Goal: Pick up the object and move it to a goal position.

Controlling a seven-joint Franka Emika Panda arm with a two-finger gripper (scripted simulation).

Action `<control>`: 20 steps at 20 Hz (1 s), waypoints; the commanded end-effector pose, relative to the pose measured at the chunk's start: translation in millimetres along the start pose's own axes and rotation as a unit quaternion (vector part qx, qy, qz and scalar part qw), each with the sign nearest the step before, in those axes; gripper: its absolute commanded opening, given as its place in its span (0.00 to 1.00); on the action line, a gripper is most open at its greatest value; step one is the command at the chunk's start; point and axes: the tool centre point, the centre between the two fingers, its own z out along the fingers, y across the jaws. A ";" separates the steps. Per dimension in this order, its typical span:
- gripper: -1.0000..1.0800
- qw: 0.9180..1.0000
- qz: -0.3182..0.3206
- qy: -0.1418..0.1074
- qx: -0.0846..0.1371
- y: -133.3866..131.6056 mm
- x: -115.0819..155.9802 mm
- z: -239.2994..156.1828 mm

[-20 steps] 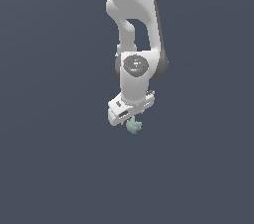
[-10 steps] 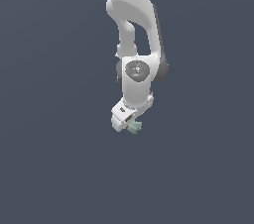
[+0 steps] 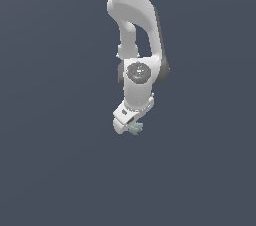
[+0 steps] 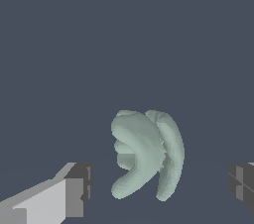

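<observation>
Clearly the white, smooth-shelled robot gripper point(image 3: 131, 125) has not closed yet. Across the wrist view, the grey-padded white finger point(image 4: 64, 196) stands well off to one side, then comes the pale grey-green object with curved, banana-like lobes point(image 4: 145, 153), then the dark pad of the other finger point(image 4: 242, 181), also clear of it; so the claw is wide and holds nothing. In the exterior view the object point(image 3: 135, 128) sits at the gripper's tip, towards that view's right, against a flat dark blue-grey surface point(image 3: 50, 170) with no visible edge. My judgement: lower until the pads flank the lobes' thickest part, centre, then close slowly, since the rounded, matte ribs could slip or roll.
</observation>
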 end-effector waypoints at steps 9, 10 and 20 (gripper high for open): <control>0.96 1.000 -0.002 0.000 0.000 -1.1 -0.8 43.9; 0.96 1.000 -0.002 0.000 0.000 -0.9 -0.7 45.9; 0.00 1.000 -0.002 0.000 0.000 -0.3 0.0 47.4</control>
